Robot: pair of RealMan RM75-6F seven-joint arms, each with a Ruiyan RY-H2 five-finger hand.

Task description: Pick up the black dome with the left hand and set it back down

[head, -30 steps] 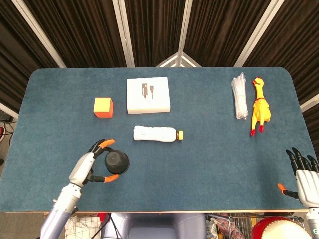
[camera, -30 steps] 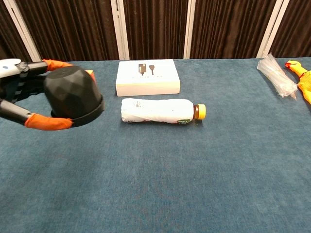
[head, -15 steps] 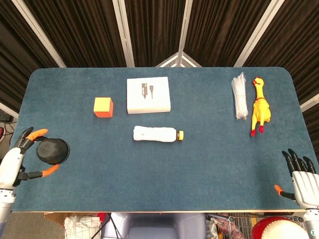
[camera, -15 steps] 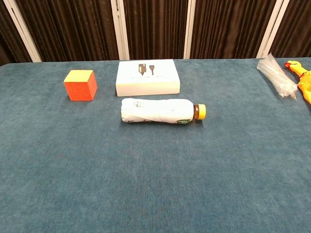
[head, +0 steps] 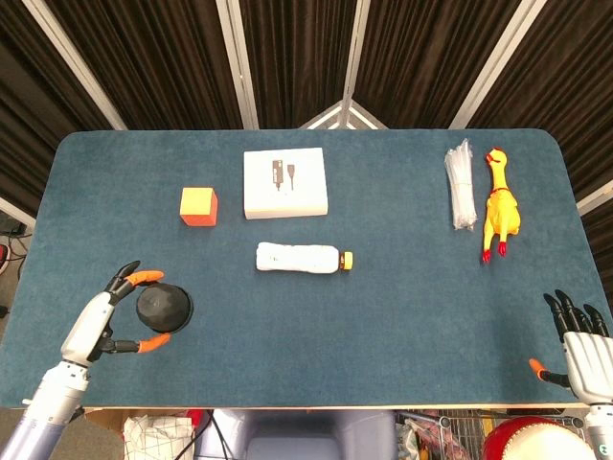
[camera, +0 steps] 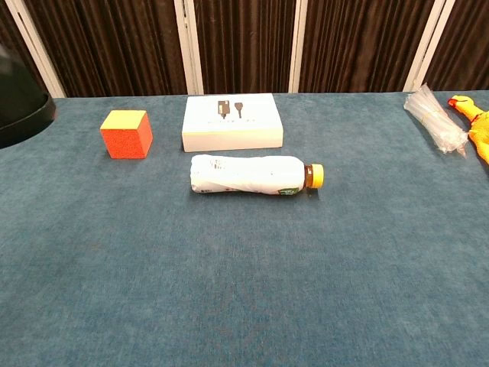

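The black dome [head: 164,307] is at the front left of the blue table [head: 402,307]. My left hand [head: 103,322] grips it from the left, with one orange fingertip beyond it and one on its near side. In the chest view the dome [camera: 20,99] looms large at the left edge and appears lifted off the cloth; the hand itself is out of that frame. My right hand [head: 580,347] hovers at the table's front right corner, fingers spread and holding nothing.
An orange cube [head: 198,206] and a white box [head: 284,183] sit behind the dome. A wrapped bottle [head: 302,259] lies on its side mid-table. A clear plastic packet [head: 461,185] and a yellow rubber chicken [head: 500,204] lie at the far right.
The left hand carried the dome far out to the left edge, then came back right; it is now left of where it was a second ago. The right hand barely shifted.
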